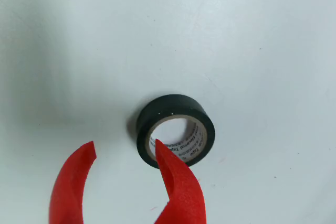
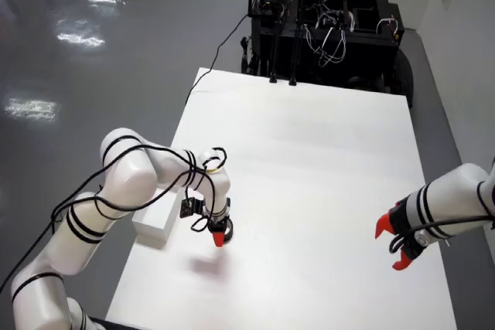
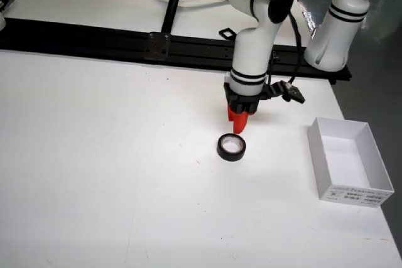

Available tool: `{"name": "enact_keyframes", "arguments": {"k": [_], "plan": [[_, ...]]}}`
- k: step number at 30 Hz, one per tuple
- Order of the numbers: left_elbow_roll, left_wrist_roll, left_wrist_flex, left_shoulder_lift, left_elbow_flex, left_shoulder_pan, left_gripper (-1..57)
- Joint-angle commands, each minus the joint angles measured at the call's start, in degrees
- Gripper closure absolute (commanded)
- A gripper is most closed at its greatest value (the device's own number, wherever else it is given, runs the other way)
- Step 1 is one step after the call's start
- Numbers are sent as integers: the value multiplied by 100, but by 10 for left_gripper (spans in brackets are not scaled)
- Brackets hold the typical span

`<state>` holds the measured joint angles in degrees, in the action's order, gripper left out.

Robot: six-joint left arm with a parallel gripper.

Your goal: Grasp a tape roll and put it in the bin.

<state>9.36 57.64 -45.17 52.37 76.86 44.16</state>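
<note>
The black tape roll (image 1: pixel 175 131) lies flat on the white bench (image 1: pixel 252 35), untouched, with the spread red hand (image 1: pixel 126 150) hovering just beside it, one finger tip over its rim: the approach to the grasp. Next, I judge, the hand must lower with a finger through the core and pinch the wall. The bin (image 3: pixel 348 161) stands well apart in the view from the side, while in the view from above the hand hides the roll.

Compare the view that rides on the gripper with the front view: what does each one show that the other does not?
Only the gripper view shows the printed text inside the tape roll and one red finger overlapping its near rim. Only the front view shows the white bin, empty, and the arm above. Both show the black roll flat on the white table and the open gripper.
</note>
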Motion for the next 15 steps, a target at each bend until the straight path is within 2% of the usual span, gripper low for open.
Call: {"name": "enact_keyframes", "arguments": {"k": [1,15], "plan": [[5,37,272,212,57,111,323],[189,54,360,379,-224,49,330]]}}
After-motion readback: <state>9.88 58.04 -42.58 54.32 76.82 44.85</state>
